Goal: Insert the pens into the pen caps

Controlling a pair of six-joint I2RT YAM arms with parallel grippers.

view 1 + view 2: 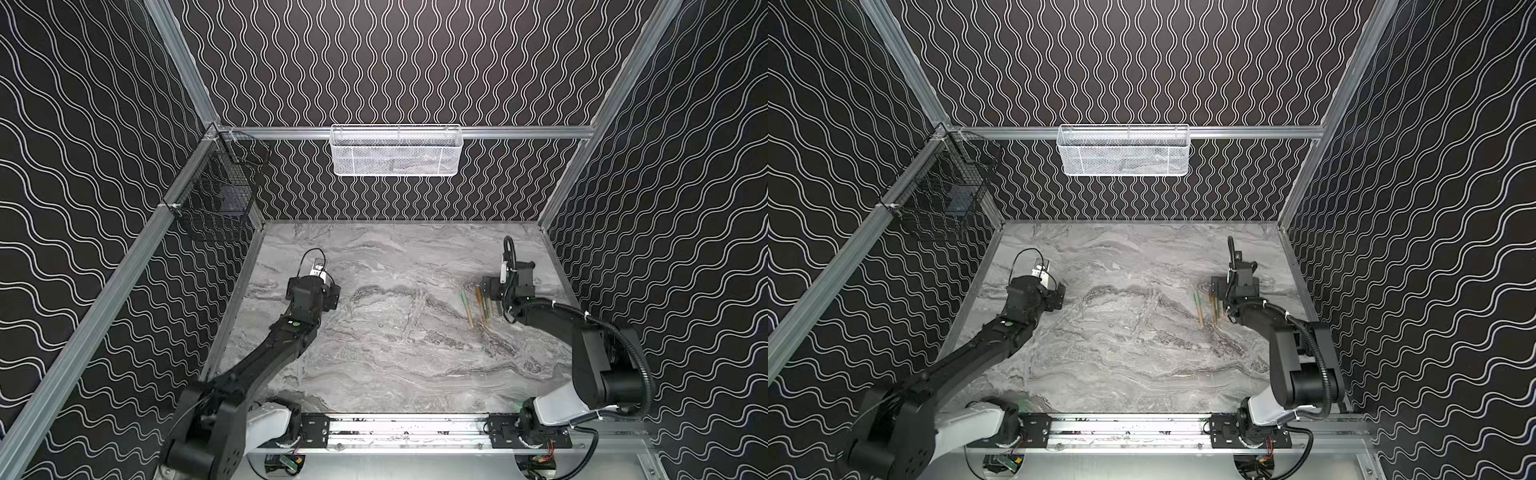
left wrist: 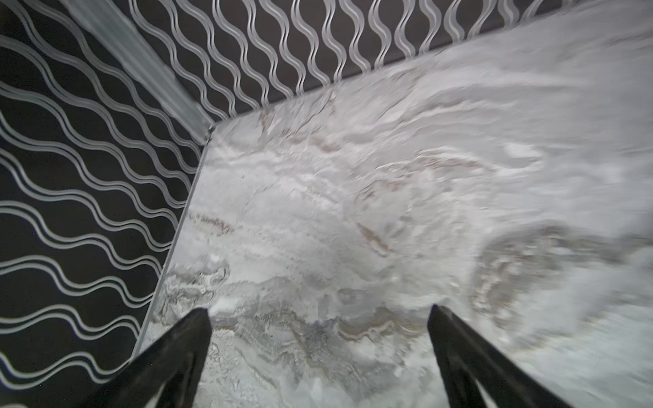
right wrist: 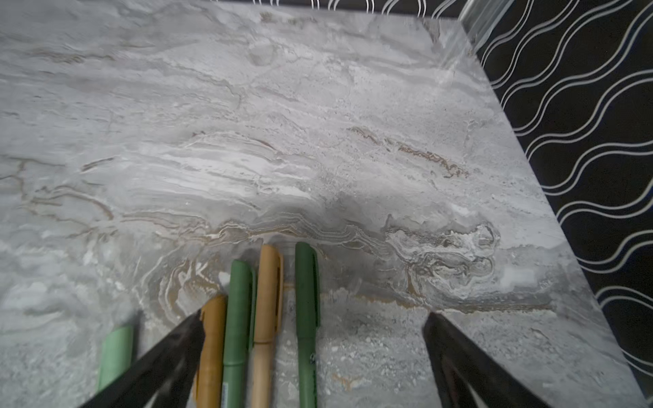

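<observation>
**Capped pens in a row beneath the open right gripper**

In both top views the pens [image 1: 481,305] lie side by side on the table [image 1: 395,353] at middle right, with their long axes running up and down the frame. They are partly under the right gripper [image 3: 314,316], whose jaws stand wide apart and hold nothing. Most pens lie between its fingers, and a pale green one lies outside. The caps [image 3: 270,279] look seated on every pen visible. The left gripper [image 2: 319,311], likewise apart and empty, hangs well away at middle left, so the right arm is nearer.

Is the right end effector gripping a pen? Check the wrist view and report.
No, the right end effector stands open, and the pens lie flat on the table.
</observation>
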